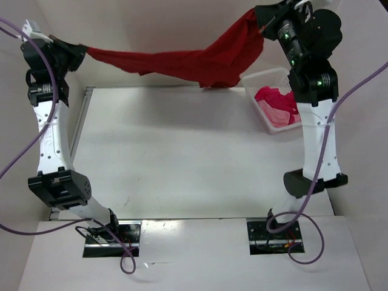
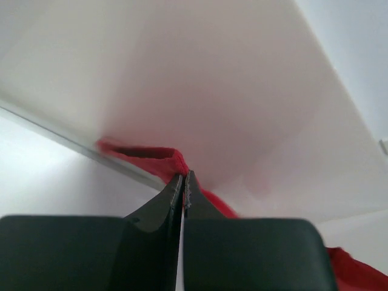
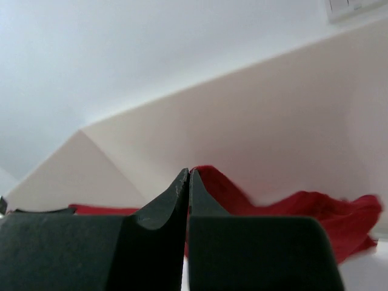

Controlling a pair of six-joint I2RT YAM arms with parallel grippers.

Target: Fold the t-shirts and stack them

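Observation:
A dark red t-shirt point(image 1: 176, 63) hangs stretched in the air above the far edge of the table, held at both ends. My left gripper point(image 1: 82, 51) is shut on its left end, and the cloth point(image 2: 173, 159) shows at the fingertips in the left wrist view. At the far right my right gripper point(image 1: 262, 27) is raised higher and shut on the other end; red cloth point(image 3: 291, 209) trails away behind its tips. The shirt sags in the middle, with a bunch hanging near the basket. A magenta-crimson t-shirt point(image 1: 270, 96) and a light pink t-shirt point(image 1: 280, 115) lie crumpled in the basket.
A white lattice basket point(image 1: 264, 77) stands at the far right of the white table point(image 1: 182, 157), just beside my right arm. Walls close in the space at the back and both sides. Purple cables loop off both arms.

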